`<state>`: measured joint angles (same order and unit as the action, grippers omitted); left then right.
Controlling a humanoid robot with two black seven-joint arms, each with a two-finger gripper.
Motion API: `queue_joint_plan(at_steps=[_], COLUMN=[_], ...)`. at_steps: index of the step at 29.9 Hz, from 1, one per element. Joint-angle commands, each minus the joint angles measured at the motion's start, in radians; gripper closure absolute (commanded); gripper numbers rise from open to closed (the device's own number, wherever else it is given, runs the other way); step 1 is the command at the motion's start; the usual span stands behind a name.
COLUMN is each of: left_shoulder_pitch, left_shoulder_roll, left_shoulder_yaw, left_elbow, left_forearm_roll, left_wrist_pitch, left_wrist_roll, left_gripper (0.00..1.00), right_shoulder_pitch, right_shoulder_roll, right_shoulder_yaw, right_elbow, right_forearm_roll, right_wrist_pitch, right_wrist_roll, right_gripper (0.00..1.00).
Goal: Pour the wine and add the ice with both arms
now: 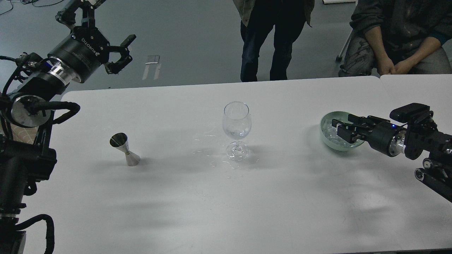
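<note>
Left gripper raised high beyond the far-left corner of the white counter, fingers spread apart, holding nothing. Right gripper reaching into the pale green bowl at the right, down among the ice; fingers partly apart. Wine glass upright at centre, a little clear wine apparently in its bowl. Spilled drops on the counter beside its foot. Steel jigger standing upright, well left of the glass.
</note>
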<state>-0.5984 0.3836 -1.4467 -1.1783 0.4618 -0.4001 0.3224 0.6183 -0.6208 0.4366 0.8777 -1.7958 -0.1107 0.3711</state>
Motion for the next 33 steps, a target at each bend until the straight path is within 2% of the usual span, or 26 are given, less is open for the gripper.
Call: queue_joint_plan(at_steps=[1,15,21,25,29,33], left_shoulder_pitch=[0.0,0.0,0.0,0.0,0.0,0.0], left_shoulder_roll=[0.0,0.001,0.001,0.001,0.001,0.003], left_shoulder_yaw=[0.0,0.0,-0.001,-0.003,-0.003,-0.004], left_elbow=[0.0,0.0,0.0,0.0,0.0,0.0], left_forearm_roll=[0.0,0.0,0.0,-0.002,-0.002,-0.003], left_wrist_pitch=[-0.002,-0.008,-0.008,-0.008,-0.008,-0.008], left_wrist_roll=[0.0,0.0,0.0,0.0,0.0,0.0], left_gripper=[0.02,0.02,0.02,0.02,0.02,0.02], right_shoulder_pitch=[0.0,0.0,0.0,0.0,0.003,0.015], right_shoulder_roll=[0.006,0.009,0.01,0.009,0.009,-0.045], right_shoulder_yaw=[0.001,-0.019,-0.022,-0.021,-0.021,-0.009], right_elbow=[-0.009,-0.013,-0.013,-0.014,-0.006,0.075], right_forearm_roll=[-0.011,-0.013,-0.013,-0.011,-0.01,-0.007], right_wrist_pitch=[0.0,0.003,0.005,0.005,0.005,0.005], right_wrist_roll=[0.0,-0.001,-0.003,-0.005,-0.005,-0.001], right_gripper=[0.52,0.53,0.69,0.91,0.99,1.0])
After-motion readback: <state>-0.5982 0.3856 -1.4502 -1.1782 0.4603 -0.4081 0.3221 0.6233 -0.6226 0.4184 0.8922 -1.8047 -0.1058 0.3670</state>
